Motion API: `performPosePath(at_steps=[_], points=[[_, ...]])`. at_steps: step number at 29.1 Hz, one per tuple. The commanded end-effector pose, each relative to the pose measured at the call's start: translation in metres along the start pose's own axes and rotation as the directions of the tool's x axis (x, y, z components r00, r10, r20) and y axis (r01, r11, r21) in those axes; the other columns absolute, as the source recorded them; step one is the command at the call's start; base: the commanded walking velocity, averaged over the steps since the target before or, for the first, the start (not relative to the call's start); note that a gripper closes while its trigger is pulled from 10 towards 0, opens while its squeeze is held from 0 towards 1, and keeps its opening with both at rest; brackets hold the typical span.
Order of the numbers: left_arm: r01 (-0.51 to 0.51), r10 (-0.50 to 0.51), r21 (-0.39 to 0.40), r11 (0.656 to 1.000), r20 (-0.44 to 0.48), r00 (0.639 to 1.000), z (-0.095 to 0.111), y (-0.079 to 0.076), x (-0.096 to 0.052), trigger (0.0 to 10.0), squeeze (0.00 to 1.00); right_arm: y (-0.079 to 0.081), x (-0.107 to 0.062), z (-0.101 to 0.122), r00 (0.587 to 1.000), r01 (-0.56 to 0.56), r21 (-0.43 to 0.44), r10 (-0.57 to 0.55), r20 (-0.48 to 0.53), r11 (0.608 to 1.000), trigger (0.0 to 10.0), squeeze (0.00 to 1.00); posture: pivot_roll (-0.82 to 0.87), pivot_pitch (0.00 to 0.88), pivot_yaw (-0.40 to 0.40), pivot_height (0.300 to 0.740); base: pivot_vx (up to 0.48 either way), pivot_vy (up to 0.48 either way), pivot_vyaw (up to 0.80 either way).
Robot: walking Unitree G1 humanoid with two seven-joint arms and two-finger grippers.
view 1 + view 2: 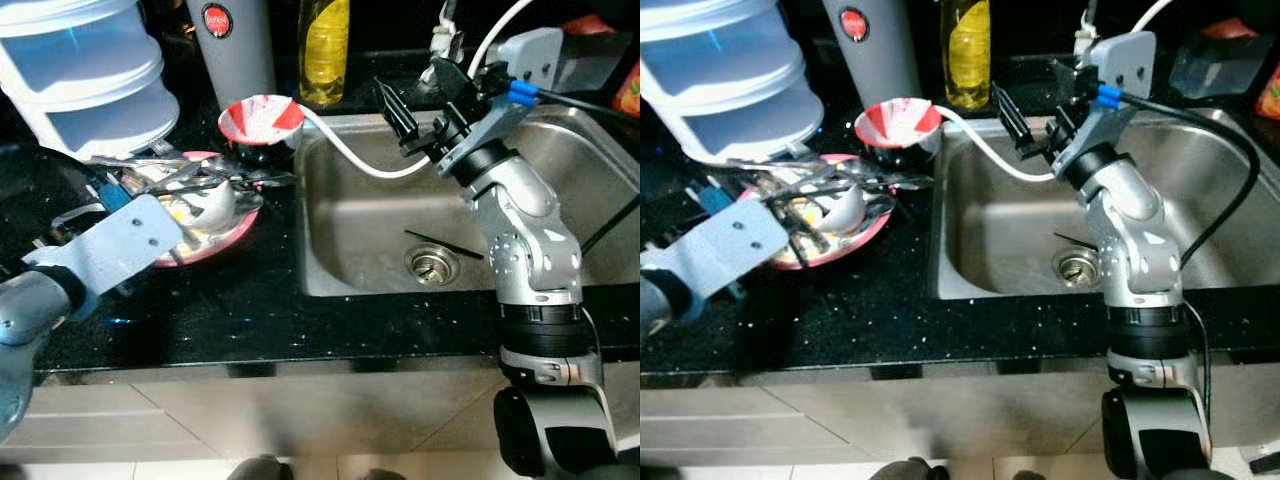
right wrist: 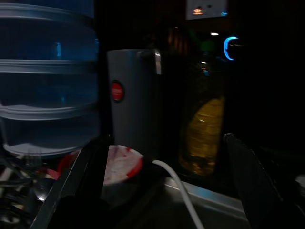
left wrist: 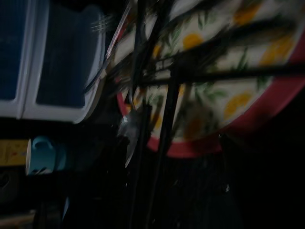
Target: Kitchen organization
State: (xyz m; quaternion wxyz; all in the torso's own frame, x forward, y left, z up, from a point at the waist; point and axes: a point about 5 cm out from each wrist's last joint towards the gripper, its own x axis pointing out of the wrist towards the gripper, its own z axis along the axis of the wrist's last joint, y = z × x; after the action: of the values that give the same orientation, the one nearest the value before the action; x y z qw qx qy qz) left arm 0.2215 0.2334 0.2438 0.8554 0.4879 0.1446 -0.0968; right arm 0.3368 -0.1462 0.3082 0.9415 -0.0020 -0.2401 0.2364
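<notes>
On the black surface (image 1: 250, 300) left of the sink (image 1: 360, 270), pink-rimmed plate (image 1: 225, 240) holds loose cutlery (image 1: 200, 178): fragile, slippery; grip rim. Left gripper (image 1: 126, 239) jaws: cannot tell. Right gripper (image 1: 425, 105) jaws spread, empty.

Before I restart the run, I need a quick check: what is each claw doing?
Left claw: over the pink plate among the cutlery; open or shut cannot be told.
Right claw: open, empty, above the sink.

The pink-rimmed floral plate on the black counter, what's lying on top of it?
On the pink-rimmed floral plate lies a tangle of metal cutlery, spoons and forks among them. The left gripper reaches in over it, covering part of the plate, so anything beneath stays hidden.
</notes>
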Motion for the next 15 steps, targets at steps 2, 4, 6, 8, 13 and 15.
performPosePath(at_steps=[2,4,6,8,13,15], points=[[0.021,-0.019,0.017,1.000,-0.100,0.995,-0.016,-0.004,0.003,10.0,0.00,-0.001,0.003,-0.003,1.000,-0.012,0.014,0.012,-0.021,1.000,10.0,0.00,0.16,0.077,0.032,0.740,0.000,0.000,0.00],[0.017,-0.015,0.020,1.000,-0.130,0.991,-0.022,-0.008,0.010,10.0,0.00,-0.004,0.002,-0.004,1.000,-0.001,0.004,0.001,-0.026,1.000,10.0,0.00,0.15,0.057,0.037,0.740,0.000,0.000,0.00],[0.016,-0.017,-0.007,1.000,-0.148,0.989,-0.025,-0.014,0.020,10.0,0.00,-0.008,-0.002,0.001,1.000,0.018,-0.004,-0.018,-0.010,1.000,10.0,0.00,0.13,0.061,0.071,0.740,0.000,0.000,0.00],[0.019,-0.021,-0.013,1.000,-0.152,0.988,-0.025,-0.016,0.025,10.0,0.00,-0.011,-0.002,0.003,0.999,0.032,-0.015,-0.032,-0.005,0.999,10.0,0.00,0.11,0.055,0.081,0.740,0.000,0.000,0.00],[0.029,-0.020,0.052,0.998,-0.168,0.986,-0.029,-0.016,0.032,9.0,0.00,-0.012,-0.004,0.007,0.997,0.075,-0.024,-0.075,0.010,0.997,10.0,0.00,0.11,0.091,0.107,0.740,0.000,0.000,0.00],[0.032,-0.007,0.133,0.991,-0.185,0.983,-0.038,-0.010,0.035,8.0,0.00,-0.007,-0.006,0.003,0.996,0.092,-0.018,-0.092,0.007,0.996,10.0,0.00,0.12,0.072,0.068,0.740,0.000,0.000,0.00]])
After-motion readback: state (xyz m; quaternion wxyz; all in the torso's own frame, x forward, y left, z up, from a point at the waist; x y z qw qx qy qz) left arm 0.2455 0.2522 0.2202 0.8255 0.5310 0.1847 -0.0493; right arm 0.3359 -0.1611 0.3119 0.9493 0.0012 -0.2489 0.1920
